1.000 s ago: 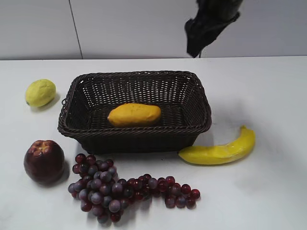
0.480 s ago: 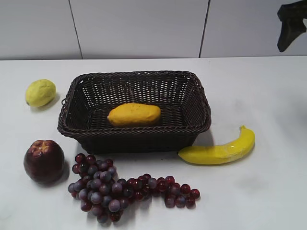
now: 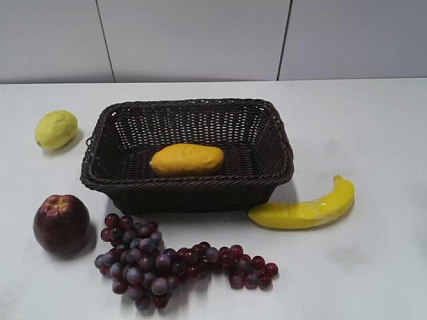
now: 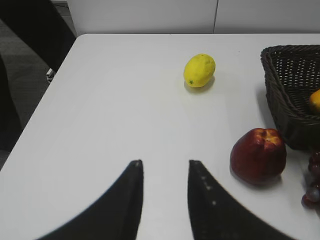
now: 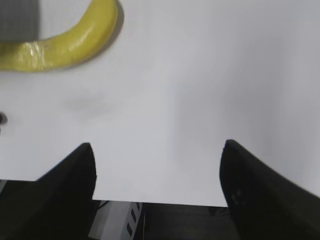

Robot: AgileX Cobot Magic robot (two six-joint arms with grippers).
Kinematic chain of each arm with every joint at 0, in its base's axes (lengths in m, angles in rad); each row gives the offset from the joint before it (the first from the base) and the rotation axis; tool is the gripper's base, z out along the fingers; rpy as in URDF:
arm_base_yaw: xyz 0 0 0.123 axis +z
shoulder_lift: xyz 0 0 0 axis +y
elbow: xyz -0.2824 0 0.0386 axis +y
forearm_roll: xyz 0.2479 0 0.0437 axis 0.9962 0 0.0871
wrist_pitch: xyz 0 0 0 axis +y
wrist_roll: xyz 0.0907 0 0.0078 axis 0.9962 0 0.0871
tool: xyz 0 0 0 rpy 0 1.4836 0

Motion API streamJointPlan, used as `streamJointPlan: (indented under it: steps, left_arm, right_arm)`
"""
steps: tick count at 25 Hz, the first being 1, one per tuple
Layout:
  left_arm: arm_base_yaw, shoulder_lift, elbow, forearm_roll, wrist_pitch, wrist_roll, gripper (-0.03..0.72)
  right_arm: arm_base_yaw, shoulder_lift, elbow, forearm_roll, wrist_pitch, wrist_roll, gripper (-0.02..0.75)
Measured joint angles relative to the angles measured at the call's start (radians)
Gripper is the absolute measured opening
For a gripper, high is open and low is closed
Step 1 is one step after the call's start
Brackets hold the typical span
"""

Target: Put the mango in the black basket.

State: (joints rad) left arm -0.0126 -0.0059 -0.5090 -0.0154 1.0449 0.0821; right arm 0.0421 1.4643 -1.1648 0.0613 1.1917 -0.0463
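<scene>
On the white table [image 3: 373, 120]: black basket [image 3: 189, 188], biggest item, near the middle. Inside it, on the woven floor: mango [image 3: 186, 160], lying on its side, clear of the walls, tapered end to the left. Just in front of the basket: grapes [image 3: 167, 261], a dark red-purple bunch trailing rightward. Right of the basket, beside its front corner but possibly not touching: banana [image 3: 305, 210], curved, tip raised toward the right. Front left, near the grapes: red apple [image 3: 61, 225], upright. Back left, apart from the basket rim: lemon [image 3: 56, 129].

At the table's left end, in the left wrist view: left gripper [image 4: 164, 192], fingers narrowly parted with a slim gap, holding nothing, hanging over bare tabletop, well short of lemon, apple and basket corner.

At the front right edge, in the right wrist view: right gripper [image 5: 157, 172], fingers spread wide, empty, over bare table with the banana beyond.
</scene>
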Motion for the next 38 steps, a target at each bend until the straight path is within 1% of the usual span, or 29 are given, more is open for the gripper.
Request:
streamJointPlan:
  steps: [4,11,21,24,31,38]
  left_arm:
    - [0.000,0.000,0.000,0.000,0.000,0.000,0.240]
    - [0.000,0.000,0.000,0.000,0.000,0.000,0.240]
    - [0.000,0.000,0.000,0.000,0.000,0.000,0.240]
    - [0.000,0.000,0.000,0.000,0.000,0.000,0.240]
    - [0.000,0.000,0.000,0.000,0.000,0.000,0.240]
    - [0.000,0.000,0.000,0.000,0.000,0.000,0.240]
  right_arm:
    - [0.000,-0.149,0.175,-0.005,-0.036,0.000,0.588]
    - [0.000,-0.362,0.396,0.000,-0.136,0.000,0.587]
    - [0.000,-0.603,0.632,0.006,-0.159,0.000,0.587]
    - [0.000,-0.676,0.658,0.006,-0.148,0.000,0.587]
    - [0.000,-0.858,0.659,0.007,-0.146,0.004,0.584]
    - [0.000,-1.019,0.659,0.007,-0.144,0.004,0.553]
